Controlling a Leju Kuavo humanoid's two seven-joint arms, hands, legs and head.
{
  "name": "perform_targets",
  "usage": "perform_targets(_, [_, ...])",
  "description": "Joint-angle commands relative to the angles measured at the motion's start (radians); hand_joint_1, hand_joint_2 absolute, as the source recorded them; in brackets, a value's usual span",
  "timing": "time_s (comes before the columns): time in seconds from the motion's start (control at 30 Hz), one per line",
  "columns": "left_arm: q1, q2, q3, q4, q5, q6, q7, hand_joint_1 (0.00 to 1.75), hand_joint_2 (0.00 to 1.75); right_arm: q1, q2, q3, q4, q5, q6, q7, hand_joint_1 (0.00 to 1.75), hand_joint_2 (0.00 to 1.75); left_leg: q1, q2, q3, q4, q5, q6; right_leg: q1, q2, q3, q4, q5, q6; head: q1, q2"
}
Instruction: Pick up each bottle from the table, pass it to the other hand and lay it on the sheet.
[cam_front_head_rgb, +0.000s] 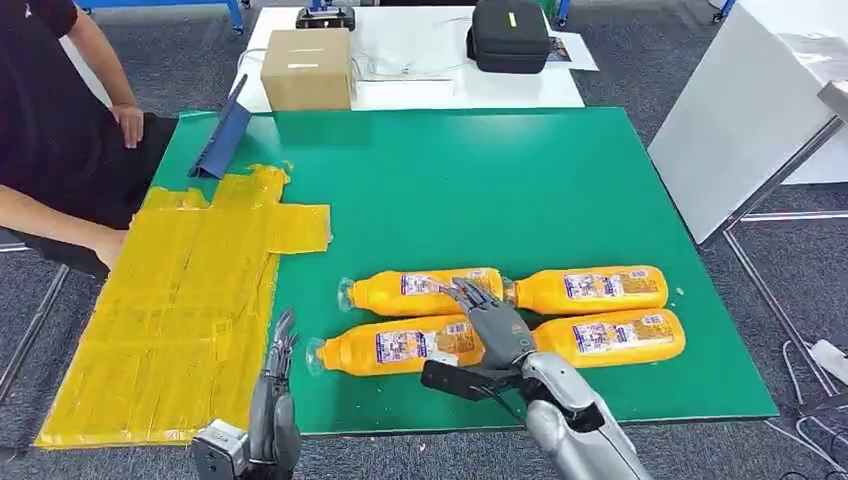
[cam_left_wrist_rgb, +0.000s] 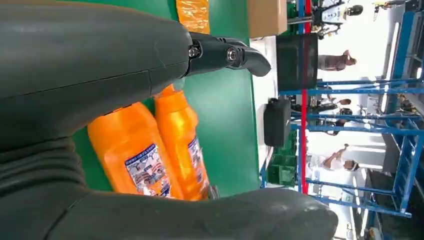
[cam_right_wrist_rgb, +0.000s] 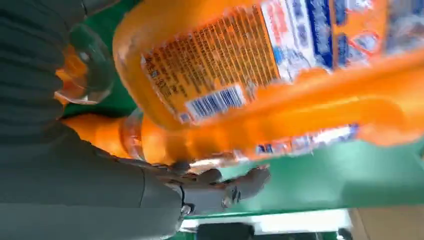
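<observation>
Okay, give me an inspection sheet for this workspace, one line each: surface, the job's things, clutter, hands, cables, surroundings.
Surface: green table with a yellow sheet at its left.
Job's things: four orange bottles lying in two rows on the green; none on the sheet.
Clutter: blue folder propped at the far left corner.
Hands: right hand reaches over the near-left bottle, open and empty; left hand open over the sheet's near edge.
Cables: white cable on the white table behind.
Surroundings: cardboard box, black bag, a person seated left.
</observation>
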Motion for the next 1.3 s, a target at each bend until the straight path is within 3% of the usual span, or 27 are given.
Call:
perform_targets(0.03, [-0.061,-0.004,-0.038,0.087,0.012,0.010,-0.003,0.00,0.00,-0.167,0.017,0.117,0.280,-0.037,0.023,-0.024,0.00,1.75,0.000,0.002,0.005,-0.002,-0.001,0.001,0.001,0.001,0.004,-0.002,0.000,-0.002,0.000,0.000])
perform_targets(0.4, [-0.061,-0.003,-0.040,0.089,0.014,0.013,-0.003,0.00,0.00,-0.174,0.023,0.133,0.285,-0.048,0.024,-0.029,0.00,1.75,0.000,0.001,0.005,-0.001,0.000,0.001,0.001,-0.001,0.005,-0.002,0.000,-0.002,0.000,0.000])
perform_targets(0.53, [-0.054,-0.008,-0.035,0.084,0.018,0.029,-0.007,0.00,0.00,-0.157,0.000,0.205,0.198,-0.108,0.038,-0.079,0.00,1.75,0.000,0.001,0.004,-0.001,-0.001,0.000,0.000,-0.001,0.004,-0.001,-0.001,-0.001,0.000,0.000])
perform_targets(0.87, [-0.024,-0.025,0.005,0.058,0.012,0.029,-0.022,0.00,0.00,-0.152,-0.050,0.375,0.056,-0.161,0.080,-0.066,0.00,1.75,0.000,0.001,0.003,0.000,-0.001,0.001,0.000,-0.001,0.003,-0.001,-0.001,-0.001,0.000,0.000])
perform_targets(1.3, [-0.012,-0.025,0.004,0.041,0.012,0.036,-0.017,0.00,0.00,-0.175,-0.063,0.411,0.090,-0.151,0.046,-0.026,0.00,1.75,0.000,0.001,0.006,-0.001,-0.002,0.001,0.001,-0.001,0.006,-0.002,-0.002,-0.002,0.000,0.000])
